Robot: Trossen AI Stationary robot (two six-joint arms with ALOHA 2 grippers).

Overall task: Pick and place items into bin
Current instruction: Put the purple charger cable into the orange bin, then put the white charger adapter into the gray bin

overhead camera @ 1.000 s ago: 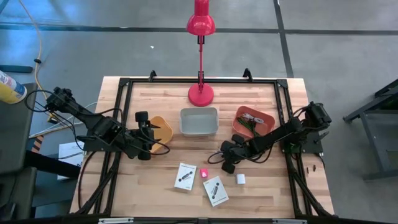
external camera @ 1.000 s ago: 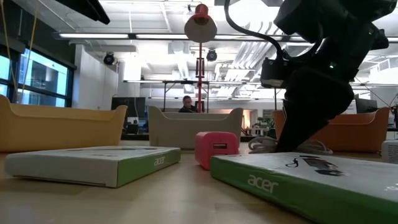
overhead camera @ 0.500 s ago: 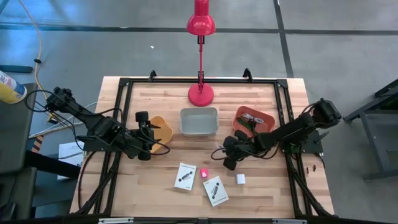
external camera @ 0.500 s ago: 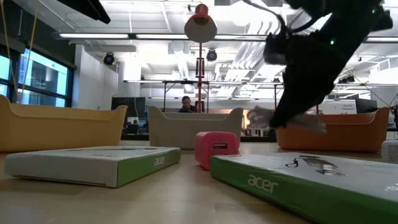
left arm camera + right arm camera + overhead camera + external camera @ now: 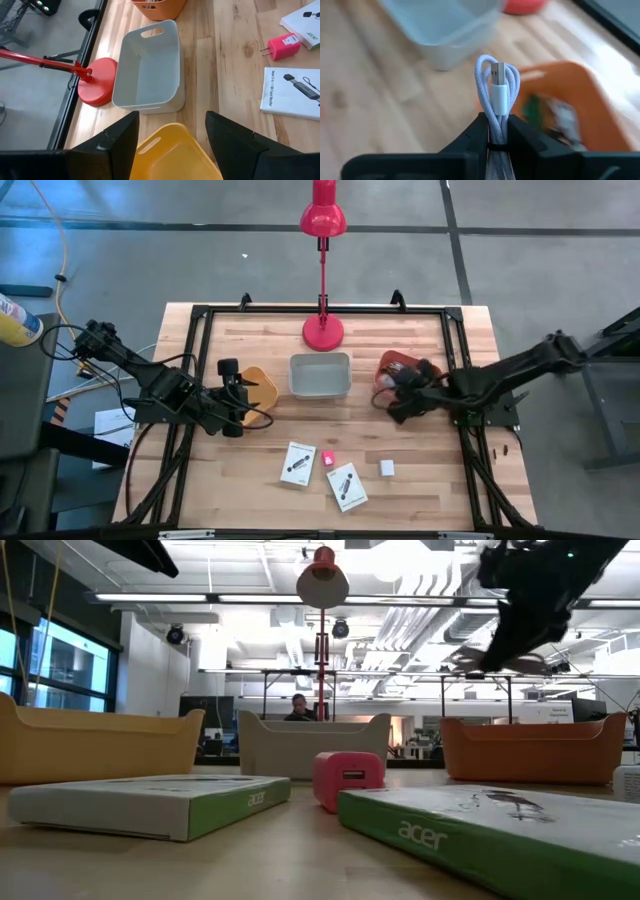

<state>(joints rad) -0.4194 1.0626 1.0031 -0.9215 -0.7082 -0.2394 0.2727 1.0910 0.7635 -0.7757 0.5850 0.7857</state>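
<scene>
Right of centre in the high view: right gripper (image 5: pixel 397 402) hangs above the near edge of the orange bin (image 5: pixel 388 364).
Right gripper state: closed on a coiled white USB cable (image 5: pixel 497 89); the plug end stands up between the fingers.
Left gripper (image 5: pixel 170 135): waits at centre left of the high view over the yellow bin (image 5: pixel 172 150), fingers apart, holding nothing.
Orange bin contents: a green item and some pale pieces; detail unclear.
Items on the table, lower centre of the high view: two white cards (image 5: pixel 298 463), pink cube (image 5: pixel 327 457), white cube (image 5: pixel 387 468).
Grey bin (image 5: pixel 320 374): upper centre, appears empty.
Risk 1: release over the rim; the cable could land on the table.
Risk 2: a loose coil could snag a finger on opening.
</scene>
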